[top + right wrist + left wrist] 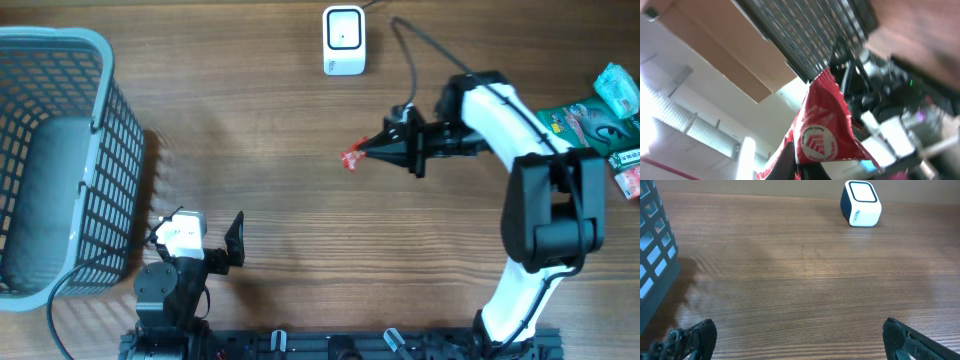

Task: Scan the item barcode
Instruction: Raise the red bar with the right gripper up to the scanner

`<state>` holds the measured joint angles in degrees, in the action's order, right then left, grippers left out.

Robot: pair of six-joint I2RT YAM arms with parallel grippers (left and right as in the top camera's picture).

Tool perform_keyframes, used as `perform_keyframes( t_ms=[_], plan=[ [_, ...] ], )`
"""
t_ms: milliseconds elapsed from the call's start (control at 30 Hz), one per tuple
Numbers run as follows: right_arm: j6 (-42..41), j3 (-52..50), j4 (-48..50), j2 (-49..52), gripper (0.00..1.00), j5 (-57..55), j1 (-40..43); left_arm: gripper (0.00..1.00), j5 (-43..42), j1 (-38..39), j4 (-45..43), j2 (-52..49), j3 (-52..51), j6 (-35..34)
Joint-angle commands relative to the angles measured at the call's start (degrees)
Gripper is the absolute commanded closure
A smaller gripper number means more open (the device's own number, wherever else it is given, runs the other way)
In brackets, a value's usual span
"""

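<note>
Right gripper (366, 152) is clenched on a small red packet (351, 158), held above mid-table and sticking out leftward from the jaws. The scanner (343, 40) sits at the far edge, almost straight beyond the packet, so the right arm is much nearer to it. The left gripper (800, 330) is parked near the basket (60, 45), jaws spread wide and empty. Packet shows a white round chevron logo in the right wrist view, but its lettering is too blurred to read, and no barcode is visible.

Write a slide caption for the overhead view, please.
Right tool grips a small red packet over the wooden table, short of the white scanner.
</note>
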<state>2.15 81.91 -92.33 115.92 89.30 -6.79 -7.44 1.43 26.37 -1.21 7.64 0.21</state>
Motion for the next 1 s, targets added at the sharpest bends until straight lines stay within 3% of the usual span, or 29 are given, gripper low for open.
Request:
perform_keyframes(
  t_ms=[0, 233, 367, 433, 467, 567, 700, 833, 967],
  plan=[
    [11.3, 0.6, 0.0, -1.6, 0.96, 3.7, 3.9, 0.0, -0.9, 0.1, 0.1, 0.2, 0.0, 0.9],
    [21.3, 0.6, 2.4, -2.9, 0.96, 3.7, 15.9, 0.0, -0.9, 0.1, 0.1, 0.2, 0.0, 0.9],
    [31.8, 0.6, 4.1, -2.9, 0.96, 3.6, 18.8, 0.0, -0.9, 0.1, 0.1, 0.2, 0.0, 0.9],
    [42.3, 0.6, 10.9, -2.9, 0.96, 3.6, 18.5, 0.0, -0.9, 0.1, 0.1, 0.2, 0.0, 0.9],
    [42.9, 0.6, 15.2, -2.9, 0.96, 3.5, 18.1, 0.0, -0.9, 0.1, 0.1, 0.2, 0.0, 0.9],
    [30.4, 0.6, 32.5, -2.9, 0.96, 2.9, 16.9, 0.0, -0.9, 0.1, 0.1, 0.2, 0.0, 0.9],
    [28.9, 0.6, 54.3, -3.3, 0.96, 3.7, 13.6, 0.0, -0.9, 0.1, 0.1, 0.2, 0.0, 0.9],
    [28.1, 0.6, 68.7, -3.4, 0.96, 3.7, 10.4, 0.0, -0.9, 0.1, 0.1, 0.2, 0.0, 0.9],
    [15.3, 0.6, 85.9, -3.5, 0.96, 3.7, 9.9, 0.0, -0.9, 0.1, 0.1, 0.2, 0.0, 0.9]
  ],
)
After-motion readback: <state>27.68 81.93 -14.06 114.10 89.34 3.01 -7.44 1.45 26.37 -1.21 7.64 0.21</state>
